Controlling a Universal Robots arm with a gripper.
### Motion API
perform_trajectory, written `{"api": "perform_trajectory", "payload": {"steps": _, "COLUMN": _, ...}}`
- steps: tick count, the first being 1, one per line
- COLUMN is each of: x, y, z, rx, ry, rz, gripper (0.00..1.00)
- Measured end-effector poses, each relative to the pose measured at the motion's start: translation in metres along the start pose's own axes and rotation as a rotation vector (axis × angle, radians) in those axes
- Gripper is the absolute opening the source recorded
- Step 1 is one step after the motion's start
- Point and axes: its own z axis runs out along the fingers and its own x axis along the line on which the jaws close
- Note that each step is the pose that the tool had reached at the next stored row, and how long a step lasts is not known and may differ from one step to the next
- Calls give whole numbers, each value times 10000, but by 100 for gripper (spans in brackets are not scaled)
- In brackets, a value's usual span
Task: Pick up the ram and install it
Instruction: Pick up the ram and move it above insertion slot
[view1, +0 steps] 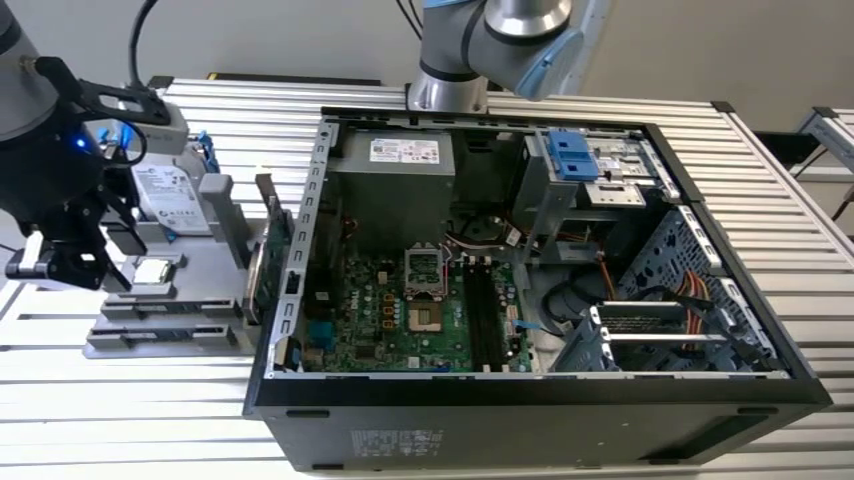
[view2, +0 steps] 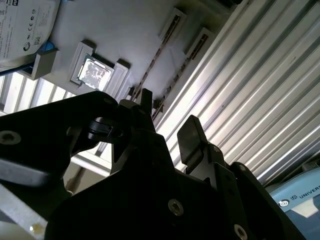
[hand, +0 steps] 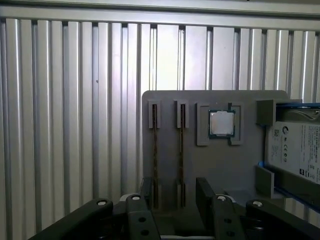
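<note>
- At the exterior view's left, the gripper (view1: 64, 265) hangs over a grey tray (view1: 140, 345), jaws spread wide and holding nothing.
- In the first wrist view, the ram (hand: 182, 150) stands edgewise in the tray, ahead of the jaw gap, its length crossing the closing line.
- A ribbed table (view1: 134, 420) carries an open computer case (view1: 534, 430) at the exterior view's right.

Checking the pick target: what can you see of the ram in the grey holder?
Two thin, long, brownish ram sticks stand on edge, parallel, in slots of the flat grey plastic holder, beside the small square silver processor chip. The open black end effector hangs over one end of them, apparently touching neither.
</note>
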Motion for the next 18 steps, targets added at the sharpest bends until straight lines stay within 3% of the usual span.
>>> {"api": "perform_trajectory", "payload": {"steps": 18, "x": 6, "y": 0, "z": 93, "rx": 1, "ry": -1, "rz": 1, "gripper": 100}}
